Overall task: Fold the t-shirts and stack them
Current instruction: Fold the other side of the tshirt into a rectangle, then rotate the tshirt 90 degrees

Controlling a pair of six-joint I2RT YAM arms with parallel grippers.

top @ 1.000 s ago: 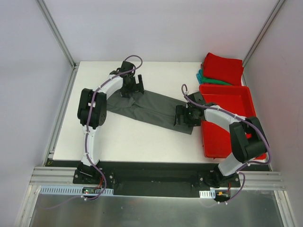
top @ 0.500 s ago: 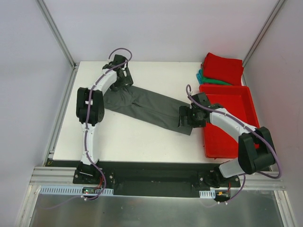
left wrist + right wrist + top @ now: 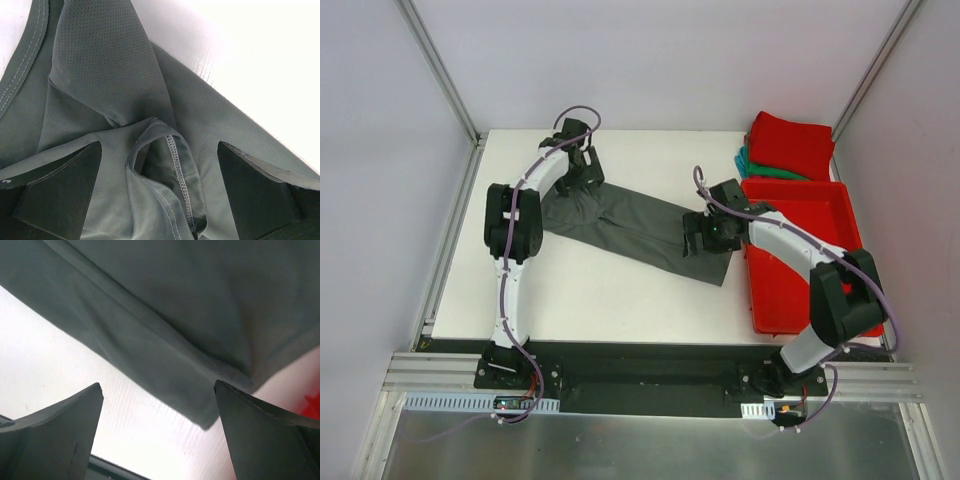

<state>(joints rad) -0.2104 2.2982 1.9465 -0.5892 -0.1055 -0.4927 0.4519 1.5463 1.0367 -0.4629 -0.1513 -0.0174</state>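
Note:
The dark charcoal-grey t-shirt (image 3: 630, 225) lies stretched diagonally across the white table. My left gripper (image 3: 582, 180) is open over its rumpled far-left end. In the left wrist view (image 3: 160, 200) a stitched hem fold of the shirt (image 3: 175, 160) lies between the spread fingers. My right gripper (image 3: 700, 236) is open over the shirt's near-right end. In the right wrist view (image 3: 160, 435) the shirt's corner (image 3: 200, 410) lies just ahead of the fingers, over bare table. The folded red t-shirt (image 3: 790, 145) sits on the folded teal-green one (image 3: 750, 163) at the far right.
A rigid red plastic tray (image 3: 800, 290) stands along the right edge, with the right arm reaching over it. The table (image 3: 600, 290) has bare white surface in front of the grey shirt. Metal frame posts stand at the far corners.
My left gripper has moved towards the far-left over the shirt's left end. My right gripper has shifted a little up and left over the right end. The shirt's left end has spread.

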